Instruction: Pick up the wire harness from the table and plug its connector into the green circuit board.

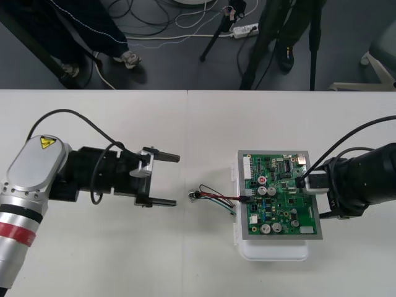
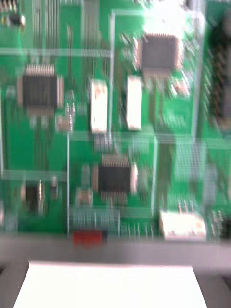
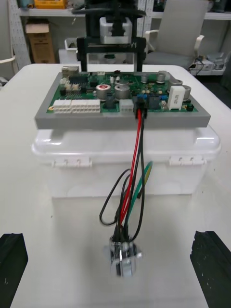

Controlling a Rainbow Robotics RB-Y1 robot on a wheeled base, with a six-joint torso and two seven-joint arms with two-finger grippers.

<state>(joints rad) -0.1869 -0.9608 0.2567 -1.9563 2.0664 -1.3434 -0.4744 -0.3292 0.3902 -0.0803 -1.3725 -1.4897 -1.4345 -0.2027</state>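
Note:
The green circuit board [image 1: 281, 198] lies on its white base [image 1: 272, 252] at the right of the table. The harness wires [image 1: 213, 198] run from the board's left edge across the table to the round metal socket [image 1: 193, 196]. In the left wrist view the red and black wires [image 3: 139, 144] rise to the small black plug [image 3: 141, 102], which sits in a connector at the board's near edge. The socket [image 3: 122, 255] rests on the table. My left gripper [image 1: 166, 179] is open just left of the socket, touching nothing. My right gripper [image 3: 110, 60] is open just off the board's right edge.
The right wrist view looks closely at the board's chips [image 2: 114, 175] and white connectors [image 2: 98, 106]. Bare table [image 1: 185, 260] lies in front of the harness and behind it. The table's far edge [image 1: 185, 91] borders the dark floor.

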